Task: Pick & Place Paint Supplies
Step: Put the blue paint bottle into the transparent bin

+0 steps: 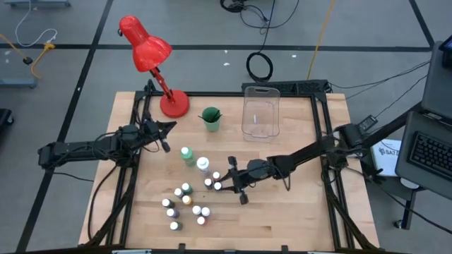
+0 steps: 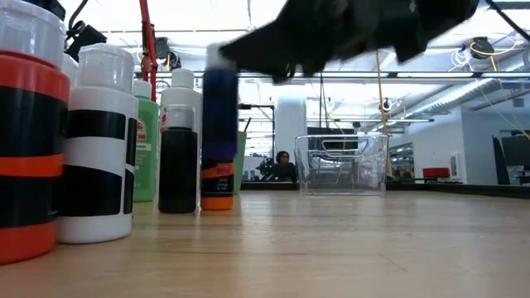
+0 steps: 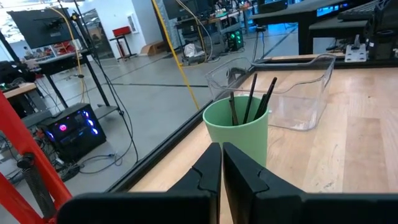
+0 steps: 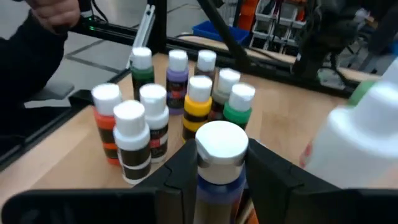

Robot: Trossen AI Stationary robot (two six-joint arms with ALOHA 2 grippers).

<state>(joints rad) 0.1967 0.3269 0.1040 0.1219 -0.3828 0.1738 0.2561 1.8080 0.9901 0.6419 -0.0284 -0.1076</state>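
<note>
- The right gripper [image 4: 219,186] sits near the table's centre with its two fingers on either side of a small blue paint bottle [image 4: 219,163], closed on it below the white cap, holding it.
- That bottle is held up off the table at the three o'clock edge of the cluster of small bottles [image 1: 185,204], and an orange-labelled one appears to stand close beside it.
- Step in hand, as I judge it: keep lifting the bottle clear so the neighbours stay upright, before swinging toward the clear plastic bin [image 1: 260,113] at one o'clock.
- The left gripper [image 3: 221,171] waits at nine o'clock, fingers pressed together, holding nothing, facing the green cup [image 3: 236,129].
- Count: about eleven small white-capped bottles (overlap makes this uncertain), two taller bottles [image 1: 195,159], and three dark-handled brushes [image 3: 252,99] standing in the cup.
</note>
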